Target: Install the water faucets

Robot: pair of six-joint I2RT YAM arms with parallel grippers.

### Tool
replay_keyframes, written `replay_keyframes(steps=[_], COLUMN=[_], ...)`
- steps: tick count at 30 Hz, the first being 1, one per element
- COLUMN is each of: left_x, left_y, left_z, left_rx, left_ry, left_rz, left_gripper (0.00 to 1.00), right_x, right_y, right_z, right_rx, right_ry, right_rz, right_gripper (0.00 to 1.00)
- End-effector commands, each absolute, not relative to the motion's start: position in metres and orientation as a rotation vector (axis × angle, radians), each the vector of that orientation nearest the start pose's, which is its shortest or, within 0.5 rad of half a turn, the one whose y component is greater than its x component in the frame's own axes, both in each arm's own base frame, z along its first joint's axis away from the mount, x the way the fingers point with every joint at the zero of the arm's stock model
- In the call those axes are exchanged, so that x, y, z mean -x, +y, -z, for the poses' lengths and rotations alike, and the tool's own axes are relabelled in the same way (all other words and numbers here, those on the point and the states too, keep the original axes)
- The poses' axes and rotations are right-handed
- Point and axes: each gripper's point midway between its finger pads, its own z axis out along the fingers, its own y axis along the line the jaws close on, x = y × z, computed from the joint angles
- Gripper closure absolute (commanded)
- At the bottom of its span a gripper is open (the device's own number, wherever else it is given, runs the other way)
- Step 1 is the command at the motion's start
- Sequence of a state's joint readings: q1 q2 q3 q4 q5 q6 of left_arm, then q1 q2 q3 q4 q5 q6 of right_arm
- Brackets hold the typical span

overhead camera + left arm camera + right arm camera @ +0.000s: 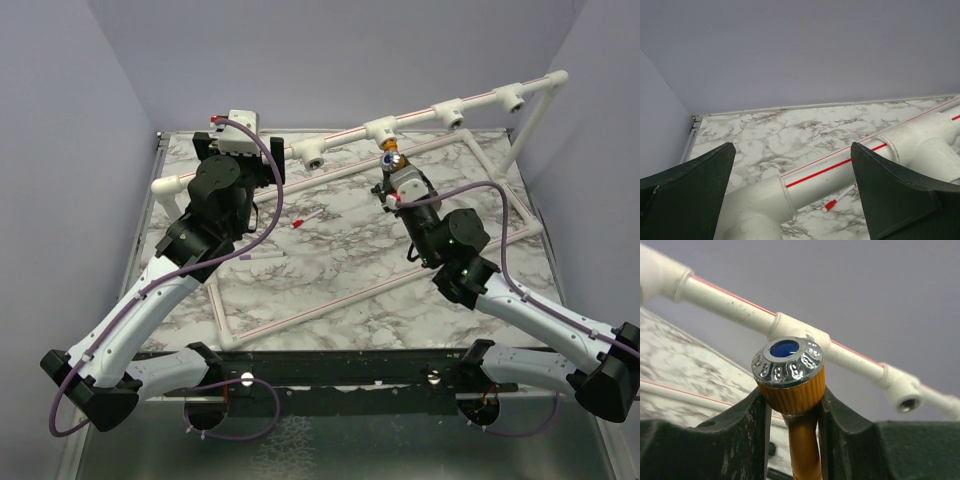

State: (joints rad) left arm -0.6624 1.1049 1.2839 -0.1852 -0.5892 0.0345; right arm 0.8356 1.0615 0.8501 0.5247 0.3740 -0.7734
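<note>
A mustard-orange water faucet (pixel 790 377) with a silver round end and a blue centre stands upright between my right gripper's fingers (pixel 740 430). My right gripper (pixel 790 400) is shut on its ribbed collar. In the top view the faucet's end sits in the middle tee socket (pixel 382 128) of the raised white pipe (pixel 420 117). My left gripper (pixel 792 150) stands open, its jaws wide in front of the red-striped pipe (pixel 840 167) near the left elbow (pixel 755 210). Nothing is gripped there.
More tee sockets (pixel 316 155) (pixel 452 112) (pixel 512 97) line the raised pipe. A thin white red-tipped stick (pixel 308 218) lies on the marble table (pixel 340 260). A flat white pipe frame (pixel 360 300) lies around the table's middle. Grey walls close in on the sides and back.
</note>
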Motion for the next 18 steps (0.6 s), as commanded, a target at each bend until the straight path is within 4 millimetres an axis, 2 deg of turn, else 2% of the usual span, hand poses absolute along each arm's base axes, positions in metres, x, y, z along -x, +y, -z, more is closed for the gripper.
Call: replay_keyframes(steps=[1, 7, 12, 18], left_x=[-0.332, -0.332, -0.332, -0.330], left_y=[-0.141, -0.143, -0.143, -0.144], left_z=[-0.331, -0.333, -0.332, -0.332], left_rx=[-0.236, -0.239, -0.241, -0.241], left_ry=[1.800, 1.798, 1.799, 1.798], left_rz=[-0.071, -0.066, -0.064, -0.059], left_gripper=[0.01, 0.01, 0.01, 0.01], right_x=[-0.306, -0.309, -0.312, -0.311], right_y=[0.217, 0.207, 0.198, 0.197], right_z=[-0.408, -0.399, -0.384, -0.367], right_rx=[0.233, -0.186, -0.492, -0.824], right_ry=[1.204, 1.285, 1.332, 1.346], right_rz=[-0.277, -0.563, -0.714, -0.920], right_gripper=[1.00, 0.99, 1.00, 1.00])
